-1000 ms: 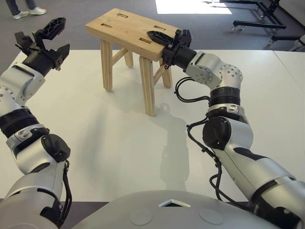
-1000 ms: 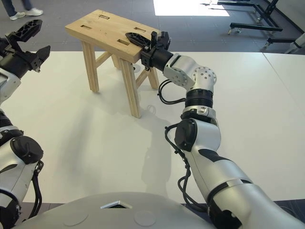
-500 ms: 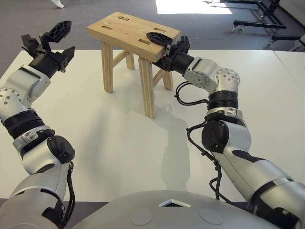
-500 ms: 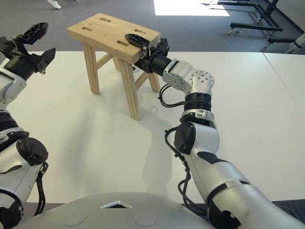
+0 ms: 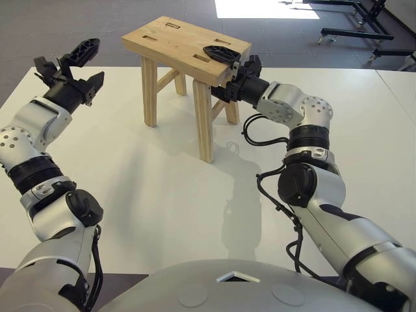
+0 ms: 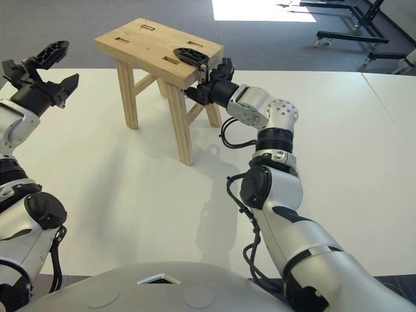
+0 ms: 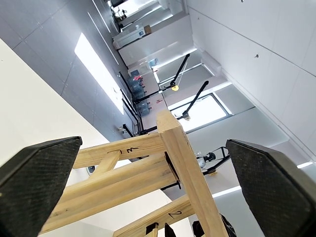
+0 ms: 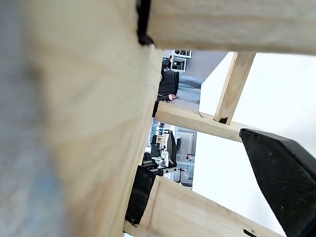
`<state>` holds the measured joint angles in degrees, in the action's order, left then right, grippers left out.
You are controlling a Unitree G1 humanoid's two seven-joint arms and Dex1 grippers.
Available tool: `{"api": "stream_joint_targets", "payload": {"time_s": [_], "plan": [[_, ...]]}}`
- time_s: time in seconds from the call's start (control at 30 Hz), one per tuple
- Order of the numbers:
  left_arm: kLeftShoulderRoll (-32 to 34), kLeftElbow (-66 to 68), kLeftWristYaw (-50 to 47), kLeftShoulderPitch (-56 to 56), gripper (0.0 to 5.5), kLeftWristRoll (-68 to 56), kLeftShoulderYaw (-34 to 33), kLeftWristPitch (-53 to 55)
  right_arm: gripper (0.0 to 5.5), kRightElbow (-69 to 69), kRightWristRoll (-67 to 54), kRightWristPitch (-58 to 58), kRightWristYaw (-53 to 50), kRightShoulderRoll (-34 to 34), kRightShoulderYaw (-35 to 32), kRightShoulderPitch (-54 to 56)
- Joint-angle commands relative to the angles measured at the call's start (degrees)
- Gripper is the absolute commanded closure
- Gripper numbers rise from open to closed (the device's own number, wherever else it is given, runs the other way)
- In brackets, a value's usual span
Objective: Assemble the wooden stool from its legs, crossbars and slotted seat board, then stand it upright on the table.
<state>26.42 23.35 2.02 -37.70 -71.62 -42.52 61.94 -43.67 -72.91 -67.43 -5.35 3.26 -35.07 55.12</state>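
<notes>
Head cams: the stool (image 5: 175,42) is together and standing on all its legs (image 5: 204,117) at the far side of the table (image 5: 130,195), so imo the job's basically done. My right gripper (image 5: 220,65) is at the seat's right edge. The top finger lies flat on the seat and the other sits underneath. My left gripper (image 5: 68,65) hangs over the table's left side, well apart from the stool, holding nothing.

Left wrist cam: both fingers (image 7: 34,182) are spread wide at the edges of the pic. The stool's underside and bars are farther off between them, w/ no contact.

Right wrist cam: wood fills most of it, super close. The lower finger (image 8: 281,182) has a clear gap to the wood, so I'd call that hand loose around the seat edge, not clamped. A crossbar (image 8: 197,118) runs into a leg behind.

Handling, just my guess: solid wood, stiff, prob a bit heavy for a one-finger-deep pinch, and smooth so it could slip. The joints look slot-fit, so lifting by the seat alone might pull it off. I'd grab a leg near the top, or the seat edge right over a leg.
</notes>
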Motion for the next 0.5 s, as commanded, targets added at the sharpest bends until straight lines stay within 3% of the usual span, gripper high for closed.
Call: {"api": "stream_joint_targets", "payload": {"time_s": [0.03,0.5], "plan": [[0.7,0.8,0.4,0.1,0.1,0.8,0.4,-0.3,0.12,-1.8,-0.3,-0.6,-2.1,1.1,-1.9,1.4],[0.3,0.7,0.3,0.5,0.1,0.9,0.1,-0.2,0.12,-2.4,-4.6,-3.6,-6.0,3.4,-7.4,6.5]]}}
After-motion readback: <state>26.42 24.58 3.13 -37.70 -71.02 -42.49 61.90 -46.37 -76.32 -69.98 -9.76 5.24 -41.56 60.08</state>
